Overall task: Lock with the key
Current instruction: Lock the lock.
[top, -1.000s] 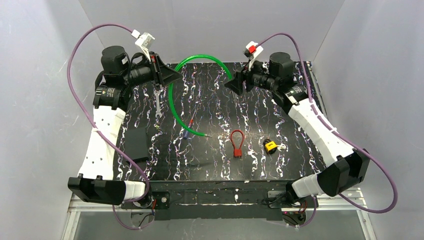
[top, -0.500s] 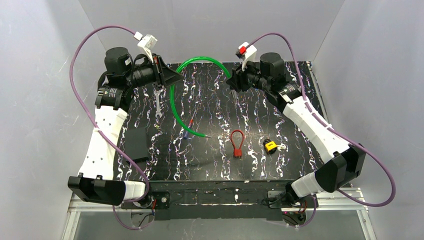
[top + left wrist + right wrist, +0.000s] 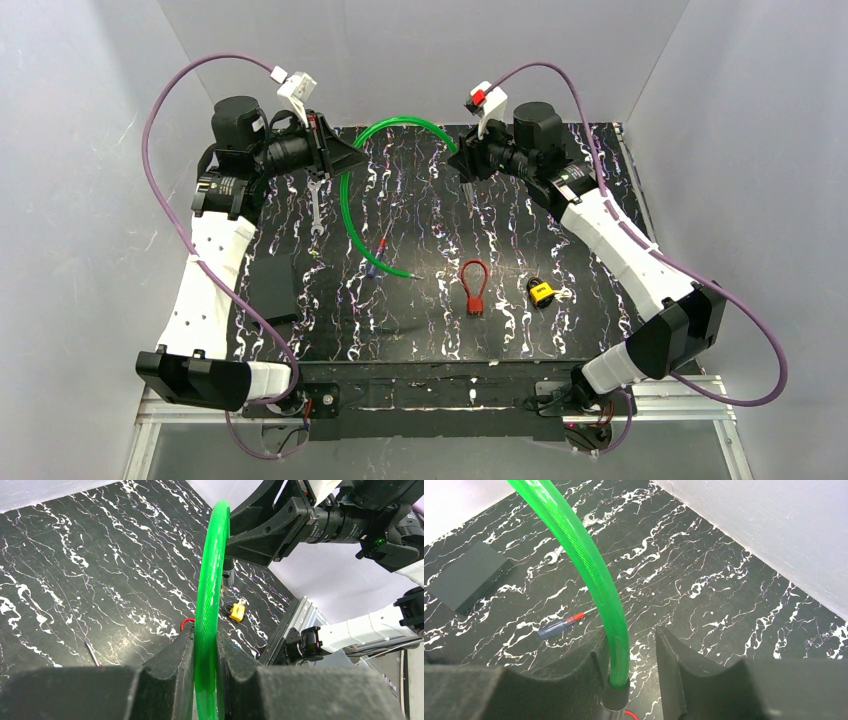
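Note:
The yellow lock lies on the black marbled table at the right, with the tiny silvery key touching its right side. The lock also shows in the left wrist view. Both grippers are up at the back, far from the lock. My left gripper is shut on a green cable. My right gripper is open. The cable's capped end sits between its fingers, against the left one and clear of the right one.
A red loop-shaped piece lies left of the lock. A blue-handled screwdriver lies under the cable's arc. A spanner and a black box are at the left. Grey walls stand on three sides.
My right arm has swung left and tilted its gripper down, and the cable's metal-tipped end now hangs below it. My left arm has shifted only slightly. Lock and key have not moved.

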Controlling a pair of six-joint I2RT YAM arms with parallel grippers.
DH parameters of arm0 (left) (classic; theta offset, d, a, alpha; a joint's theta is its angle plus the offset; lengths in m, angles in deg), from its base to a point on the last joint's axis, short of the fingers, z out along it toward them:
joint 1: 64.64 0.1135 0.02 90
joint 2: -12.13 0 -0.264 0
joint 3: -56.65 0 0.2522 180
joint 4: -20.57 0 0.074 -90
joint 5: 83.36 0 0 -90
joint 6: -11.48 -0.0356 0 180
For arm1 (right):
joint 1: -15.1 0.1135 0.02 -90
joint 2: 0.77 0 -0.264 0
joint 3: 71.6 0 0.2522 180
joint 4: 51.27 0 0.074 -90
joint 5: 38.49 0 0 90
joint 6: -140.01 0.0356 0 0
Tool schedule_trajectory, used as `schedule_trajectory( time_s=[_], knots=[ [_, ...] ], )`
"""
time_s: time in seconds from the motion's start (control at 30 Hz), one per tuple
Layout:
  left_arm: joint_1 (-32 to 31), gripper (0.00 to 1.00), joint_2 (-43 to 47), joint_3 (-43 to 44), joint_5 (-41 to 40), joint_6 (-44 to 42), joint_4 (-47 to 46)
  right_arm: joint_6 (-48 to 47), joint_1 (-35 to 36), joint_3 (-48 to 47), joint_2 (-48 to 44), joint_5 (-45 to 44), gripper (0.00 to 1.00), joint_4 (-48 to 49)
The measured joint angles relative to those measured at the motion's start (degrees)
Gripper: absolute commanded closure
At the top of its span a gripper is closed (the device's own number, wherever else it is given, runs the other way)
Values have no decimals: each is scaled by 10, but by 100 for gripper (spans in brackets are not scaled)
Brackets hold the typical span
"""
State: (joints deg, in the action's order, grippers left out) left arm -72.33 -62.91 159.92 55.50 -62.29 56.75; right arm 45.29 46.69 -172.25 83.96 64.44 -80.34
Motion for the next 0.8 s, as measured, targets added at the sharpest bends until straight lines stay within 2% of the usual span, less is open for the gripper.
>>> schedule_trajectory(
  time_s=[0.2, 0.27, 0.43, 0.67, 0.8],
  knots=[
    [0, 100, 0, 0, 0, -2, 5, -2, 5, 0, 1, -7, 82, 0],
    [0, 100, 0, 0, 0, -2, 5, -2, 6, 0, 1, -8, 99, 0],
    [-1, 99, 0, -1, 1, -2, 5, 5, 8, 0, 1, -17, 99, 2],
    [-2, 89, 16, -42, 5, -6, -8, 35, 8, 0, 1, -25, 99, 14],
    [-2, 78, 35, -73, 10, -7, -23, 52, 7, -6, 2, -22, 99, 15]
  ],
)
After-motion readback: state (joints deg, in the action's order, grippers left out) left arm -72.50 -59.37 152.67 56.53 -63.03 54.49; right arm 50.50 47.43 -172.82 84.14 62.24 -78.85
